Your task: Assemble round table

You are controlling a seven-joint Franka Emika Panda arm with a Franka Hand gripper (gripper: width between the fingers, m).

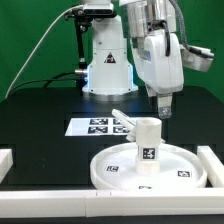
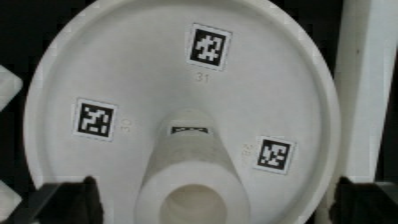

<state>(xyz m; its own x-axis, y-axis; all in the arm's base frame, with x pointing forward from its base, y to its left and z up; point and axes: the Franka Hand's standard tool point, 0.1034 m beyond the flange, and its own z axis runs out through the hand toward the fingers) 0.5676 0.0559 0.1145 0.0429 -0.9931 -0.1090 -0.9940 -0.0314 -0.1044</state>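
Observation:
The large round disc (image 1: 150, 168) lies flat near the front of the table, rim up and tags showing. The short thick leg (image 1: 147, 140) stands upright on its middle. In the wrist view I look down on the disc (image 2: 178, 80) and the leg's hollow top (image 2: 199, 197). My gripper (image 1: 163, 110) hangs just above the leg, a little to the exterior view's right. It is open (image 2: 217, 205). The dark fingers are not yet around the leg. A thin white rod-like piece (image 1: 122, 117) lies tilted behind the disc.
The marker board (image 1: 98, 126) lies flat behind the disc, in front of the robot's base (image 1: 105, 70). White border rails run along the front (image 1: 60, 200) and stand at the exterior view's left (image 1: 5, 165) and right (image 1: 212, 165), close to the disc except at the left.

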